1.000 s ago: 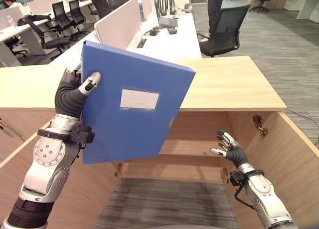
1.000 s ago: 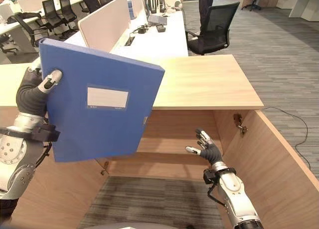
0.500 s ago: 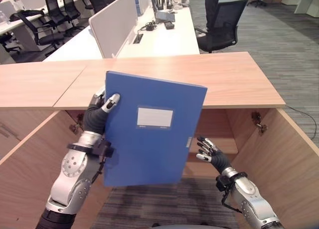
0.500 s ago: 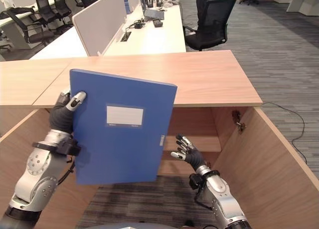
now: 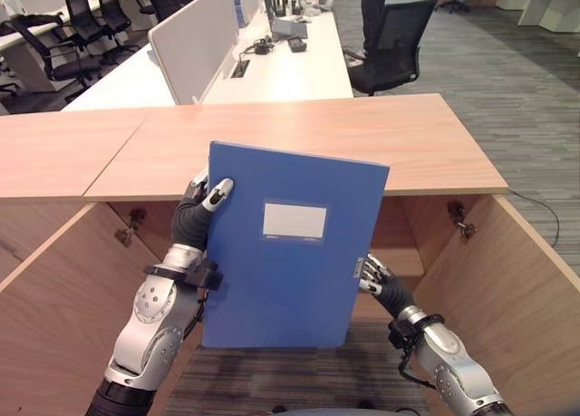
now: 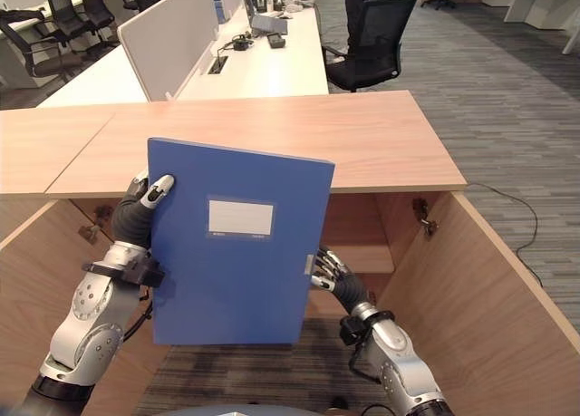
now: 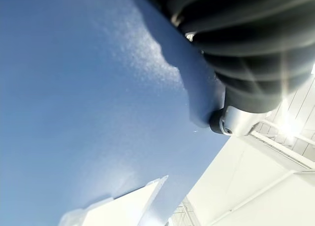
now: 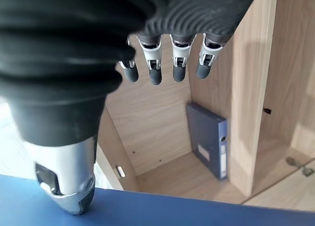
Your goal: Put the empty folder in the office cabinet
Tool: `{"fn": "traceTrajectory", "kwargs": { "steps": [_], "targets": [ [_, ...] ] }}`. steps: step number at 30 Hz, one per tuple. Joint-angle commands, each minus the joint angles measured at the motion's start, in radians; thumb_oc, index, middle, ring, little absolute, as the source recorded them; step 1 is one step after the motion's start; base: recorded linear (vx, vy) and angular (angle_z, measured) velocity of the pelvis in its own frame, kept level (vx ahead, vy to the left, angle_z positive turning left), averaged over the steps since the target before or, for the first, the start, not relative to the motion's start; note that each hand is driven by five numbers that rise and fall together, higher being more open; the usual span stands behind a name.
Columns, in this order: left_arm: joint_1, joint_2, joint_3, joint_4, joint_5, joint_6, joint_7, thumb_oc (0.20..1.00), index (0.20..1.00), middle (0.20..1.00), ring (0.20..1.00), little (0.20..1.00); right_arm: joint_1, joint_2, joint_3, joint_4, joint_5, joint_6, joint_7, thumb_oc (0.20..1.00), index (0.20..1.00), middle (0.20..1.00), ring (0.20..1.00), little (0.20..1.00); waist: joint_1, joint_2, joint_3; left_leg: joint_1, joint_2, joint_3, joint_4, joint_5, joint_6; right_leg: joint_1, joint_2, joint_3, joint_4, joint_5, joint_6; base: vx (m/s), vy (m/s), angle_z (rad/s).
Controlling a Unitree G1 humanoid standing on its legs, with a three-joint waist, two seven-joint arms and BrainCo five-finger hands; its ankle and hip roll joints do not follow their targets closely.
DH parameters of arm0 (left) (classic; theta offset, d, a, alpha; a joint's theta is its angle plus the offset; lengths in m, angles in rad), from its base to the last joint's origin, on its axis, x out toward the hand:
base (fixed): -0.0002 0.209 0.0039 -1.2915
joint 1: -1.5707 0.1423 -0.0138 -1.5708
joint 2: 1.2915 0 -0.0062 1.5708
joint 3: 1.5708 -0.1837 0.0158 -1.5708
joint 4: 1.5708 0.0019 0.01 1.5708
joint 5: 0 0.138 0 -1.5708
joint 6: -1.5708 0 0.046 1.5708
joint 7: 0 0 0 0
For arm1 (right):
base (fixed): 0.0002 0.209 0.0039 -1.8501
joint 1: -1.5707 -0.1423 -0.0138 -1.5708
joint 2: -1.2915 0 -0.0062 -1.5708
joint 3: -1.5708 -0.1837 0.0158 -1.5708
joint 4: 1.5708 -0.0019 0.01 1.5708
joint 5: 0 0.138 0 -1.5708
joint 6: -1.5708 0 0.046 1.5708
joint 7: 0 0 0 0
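The blue folder [image 5: 285, 244] — white label on its cover — is held upright before the open office cabinet [image 5: 489, 280], pinched by the left robot hand [image 5: 201, 203]; the right robot hand [image 5: 376, 278] is spread beside it.

The folder [image 5: 288, 244] is standing upright in front of the open office cabinet [image 5: 480, 271], with the left hand [image 5: 201, 208] gripping its left edge and the right hand [image 5: 376, 280] sitting at its lower right edge, fingers straight. Another folder [image 8: 209, 138] is standing inside the cabinet (seen in the right wrist view) against an inner wall. Behind the tabletop [image 5: 399, 144] over the cabinet, a desk [image 5: 281, 67] and an office chair [image 5: 394, 35] are standing.
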Motion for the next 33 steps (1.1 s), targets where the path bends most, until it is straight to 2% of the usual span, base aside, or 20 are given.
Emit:
{"fn": "traceTrajectory", "kwargs": {
  "steps": [1,9,22,33],
  "targets": [
    [-0.083,-0.022,-0.118,0.001,-0.038,-0.023,-0.059,0.2,0.2,0.2,0.2,0.2,-0.157,0.069,0.125,-0.133,0.046,-0.034,0.042,1.0,1.0,1.0,1.0,1.0,-0.021,-0.037,-0.008,-0.003,0.051,0.011,0.012,-0.032,-0.059,0.051,-0.04,0.045,0.027,-0.09,0.061,0.0,0.0,0.0],
    [-0.08,-0.024,-0.123,0.017,-0.024,-0.022,-0.069,0.2,0.2,0.2,0.2,0.2,-0.172,0.061,0.136,-0.135,0.035,-0.033,0.047,1.0,1.0,1.0,1.0,1.0,-0.024,-0.038,-0.002,-0.012,0.048,0.016,0.012,-0.029,-0.061,0.045,-0.042,0.043,0.019,-0.081,0.064,0.0,0.0,0.0],
    [-0.028,0.058,0.094,-0.008,0.035,-0.047,-0.097,0.2,0.2,0.2,0.2,0.2,-0.044,0.011,-0.023,-0.104,-0.04,-0.018,0.095,1.0,1.0,1.0,1.0,1.0,-0.017,-0.038,-0.014,-0.004,0.052,0.017,0.012,-0.033,-0.064,0.052,-0.04,0.039,0.016,-0.084,0.064,0.0,0.0,0.0],
    [-0.043,0.096,0.168,-0.011,0.043,-0.056,-0.11,0.2,0.2,0.2,0.2,0.2,-0.028,-0.002,-0.091,-0.085,-0.04,-0.019,0.116,1.0,1.0,1.0,1.0,1.0,-0.014,-0.037,-0.019,0.001,0.052,0.013,0.012,-0.035,-0.064,0.058,-0.038,0.035,0.021,-0.089,0.065,0.0,0.0,0.0]
  ]
}}
